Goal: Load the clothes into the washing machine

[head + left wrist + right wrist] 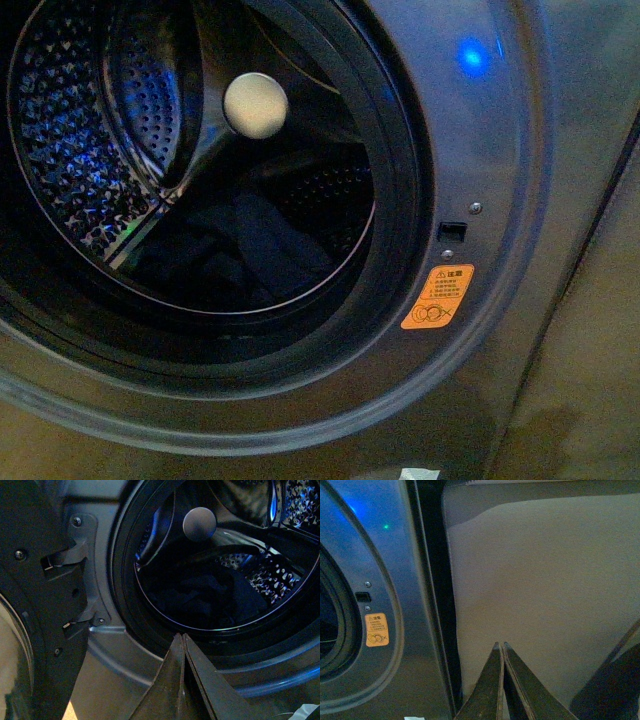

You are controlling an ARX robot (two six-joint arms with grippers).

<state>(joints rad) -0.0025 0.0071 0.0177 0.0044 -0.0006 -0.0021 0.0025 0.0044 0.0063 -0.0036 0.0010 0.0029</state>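
The grey washing machine (500, 150) fills the front view, its round port open, with a dark rubber rim (400, 200) and a perforated steel drum (70, 150). Dark navy clothes (260, 250) lie in a heap at the bottom of the drum; they show in the left wrist view as the same dark clothes (205, 597). My left gripper (181, 636) is shut and empty, just outside the port's lower rim. My right gripper (500, 644) is shut and empty, off to the machine's right side, in front of a beige panel. Neither arm shows in the front view.
The open door (35, 605) hangs at the machine's left on its hinge (82, 555). An orange warning sticker (437, 297), a latch slot (452, 231) and a blue light (472, 57) sit right of the port. A beige panel (545, 580) stands beside the machine.
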